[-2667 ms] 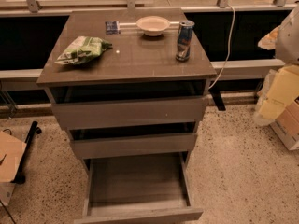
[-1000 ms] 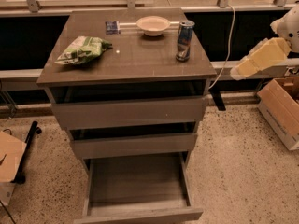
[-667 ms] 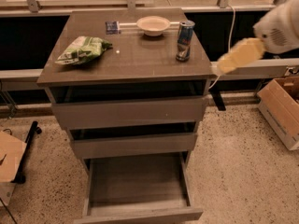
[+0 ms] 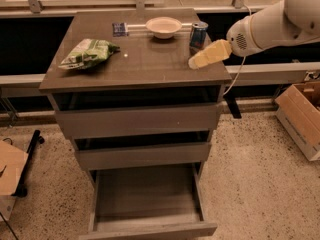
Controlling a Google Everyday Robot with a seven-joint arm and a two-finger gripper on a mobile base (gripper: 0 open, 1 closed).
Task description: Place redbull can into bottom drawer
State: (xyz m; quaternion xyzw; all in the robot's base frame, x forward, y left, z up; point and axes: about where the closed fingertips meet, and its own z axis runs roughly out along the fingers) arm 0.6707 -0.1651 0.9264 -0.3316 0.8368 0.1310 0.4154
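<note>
The redbull can [image 4: 198,33] stands upright on the cabinet top, at the back right beside a white bowl [image 4: 163,26]. Its lower part is hidden behind my gripper [image 4: 195,62]. The cream-coloured gripper reaches in from the right on the white arm [image 4: 272,21], over the right front part of the cabinet top, just in front of the can and close to it. I cannot tell whether it touches the can. The bottom drawer [image 4: 150,230] is pulled out wide towards the camera, and its inside is bare.
A green snack bag [image 4: 88,53] lies at the left of the cabinet top [image 4: 145,66], and a small blue packet [image 4: 120,29] lies at the back. The two upper drawers [image 4: 137,121] stand slightly ajar. A cardboard box [image 4: 300,115] stands on the floor at the right. More cardboard [image 4: 10,169] lies at the left.
My arm has swung in from the right side of the cabinet, and the gripper now sits over the cabinet top just in front of the can. The can and drawers have not moved.
</note>
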